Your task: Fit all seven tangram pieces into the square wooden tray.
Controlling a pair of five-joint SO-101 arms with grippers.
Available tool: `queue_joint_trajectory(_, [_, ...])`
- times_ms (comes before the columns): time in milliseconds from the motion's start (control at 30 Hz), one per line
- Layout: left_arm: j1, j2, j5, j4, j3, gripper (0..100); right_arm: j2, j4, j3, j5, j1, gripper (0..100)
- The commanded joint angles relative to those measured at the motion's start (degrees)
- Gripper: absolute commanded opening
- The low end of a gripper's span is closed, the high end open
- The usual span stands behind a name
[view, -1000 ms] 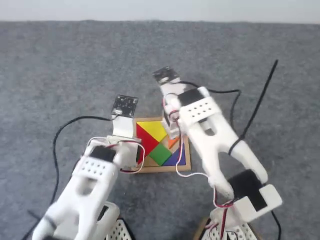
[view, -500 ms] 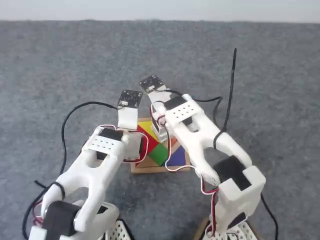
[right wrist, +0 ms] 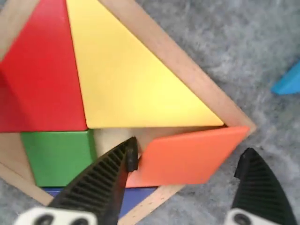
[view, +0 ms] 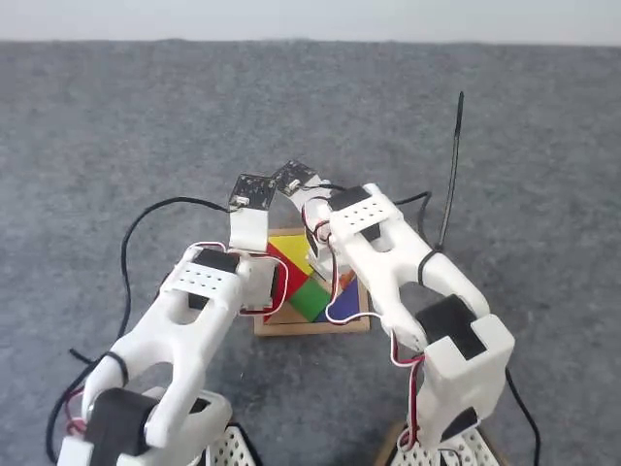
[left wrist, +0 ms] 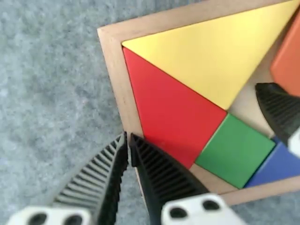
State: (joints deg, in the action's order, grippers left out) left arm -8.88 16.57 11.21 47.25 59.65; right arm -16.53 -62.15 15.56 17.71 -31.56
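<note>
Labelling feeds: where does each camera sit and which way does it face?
High: fixed above the table, looking down; left arm and right arm over the tray.
Left wrist: on the left arm, facing down at the tray's rim by the red piece; left pincer, shut, shows.
Right wrist: on the right arm, facing down at the orange piece inside the open right pincer.
All share the yellow piece and green piece.
</note>
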Motion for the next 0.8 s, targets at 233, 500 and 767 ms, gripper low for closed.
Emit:
queue_joint_trajectory(233, [0.6,-1.1,-0.1,-0.6,-0.2,1,0.0,-3.1,-3.6,9.1,1.5,32.8])
queue_joint_trajectory(500, [0.6,-1.1,-0.1,-0.5,-0.2,1,-0.4,-7.2,-6.2,24.2,1.6,32.8])
queue_joint_trajectory(767, [0.6,-1.1,-0.1,-0.5,-0.1,1,0.0,-7.3,-7.4,25.6,1.7,30.6])
